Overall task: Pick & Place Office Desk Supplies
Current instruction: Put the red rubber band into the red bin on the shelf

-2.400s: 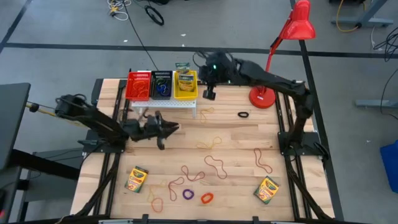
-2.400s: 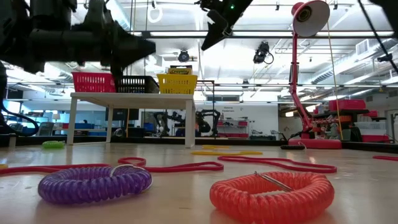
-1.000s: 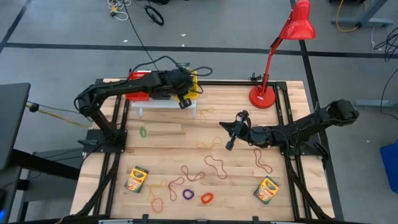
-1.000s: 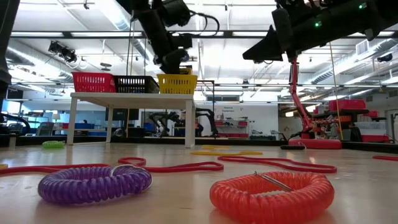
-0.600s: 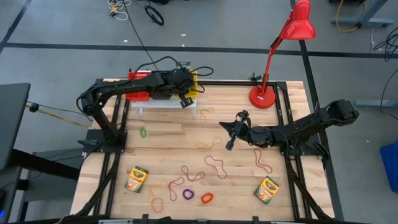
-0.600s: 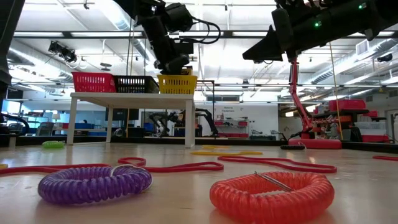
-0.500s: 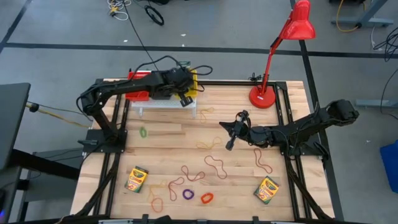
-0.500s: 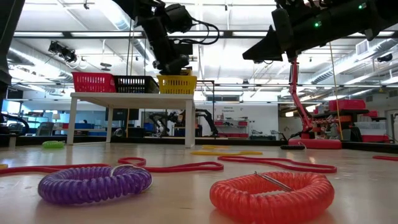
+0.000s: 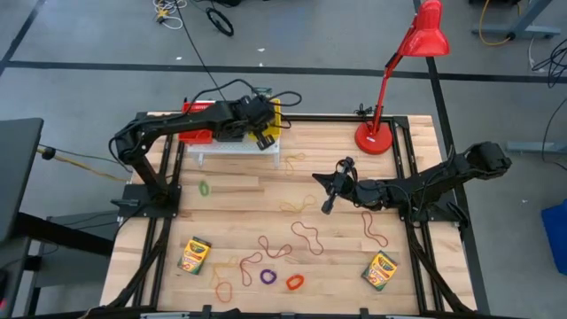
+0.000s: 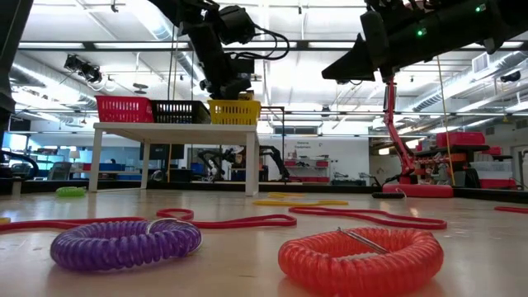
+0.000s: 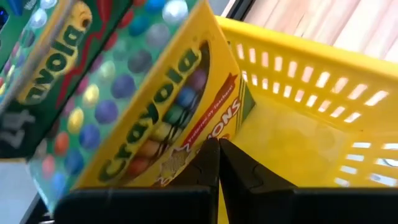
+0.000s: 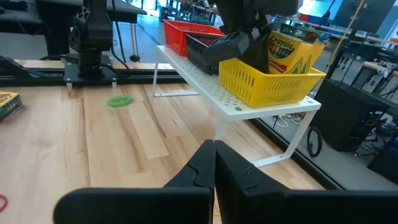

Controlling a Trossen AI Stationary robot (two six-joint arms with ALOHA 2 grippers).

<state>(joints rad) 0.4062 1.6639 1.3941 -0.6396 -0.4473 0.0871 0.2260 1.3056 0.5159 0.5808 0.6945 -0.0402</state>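
From above, the left gripper (image 9: 263, 139) hangs over the yellow basket (image 9: 266, 129) on the white stand (image 9: 237, 149), fingers pressed together and empty; 2 crayon boxes (image 9: 193, 255) lie flat near the table's front. At table height, coiled loops (image 10: 124, 243) look soft and light. The left wrist view shows a crayon box (image 11: 146, 112) already leaning in the basket: stiff, light card, best pinched across its narrow sides. The right gripper (image 12: 213, 163) hovers mid-table, closed on nothing.

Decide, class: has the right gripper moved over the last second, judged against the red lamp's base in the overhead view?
No. The right gripper hangs at the same spot below-left of the red lamp's base, shut.
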